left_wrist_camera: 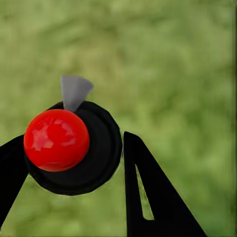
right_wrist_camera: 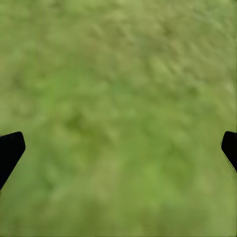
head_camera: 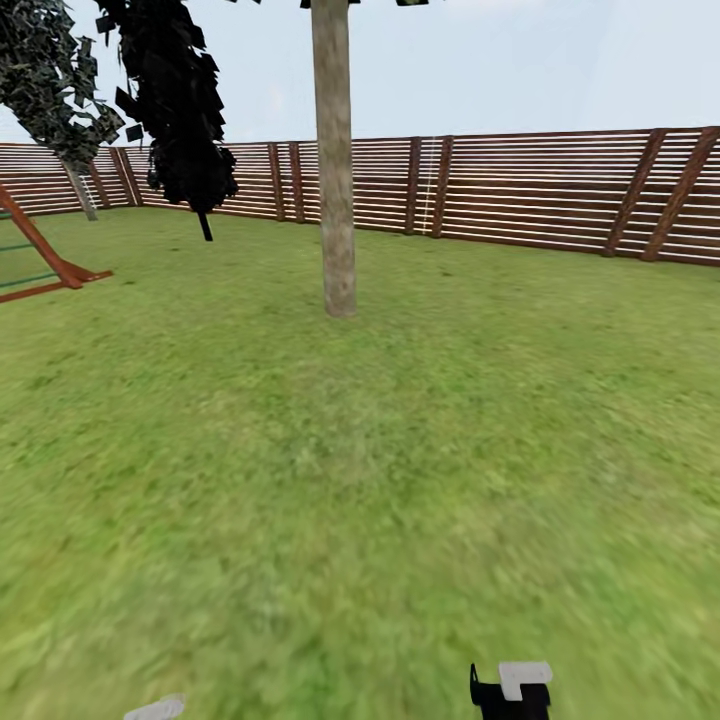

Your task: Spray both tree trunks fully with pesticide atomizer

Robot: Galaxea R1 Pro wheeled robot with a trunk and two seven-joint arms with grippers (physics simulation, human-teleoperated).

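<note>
Atomizer [left_wrist_camera: 74,148] sits clamped in our left gripper [left_wrist_camera: 69,168], the right gripper [right_wrist_camera: 118,148] spread empty, so we face the tree trunk [head_camera: 334,180] ready to spray

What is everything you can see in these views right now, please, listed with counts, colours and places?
Tree trunk: one, grey-brown, upright on the lawn ahead.
Dark leafy trees: two, far left near the fence.
Fence: one, brown slats, along the back.
Wooden frame: one, reddish, left edge.
Grass: green, all around.
Atomizer: one, black with a red top, between the left jaws.
Left gripper: black, shut on it.
Right gripper: black, jaws wide apart over grass.
</note>
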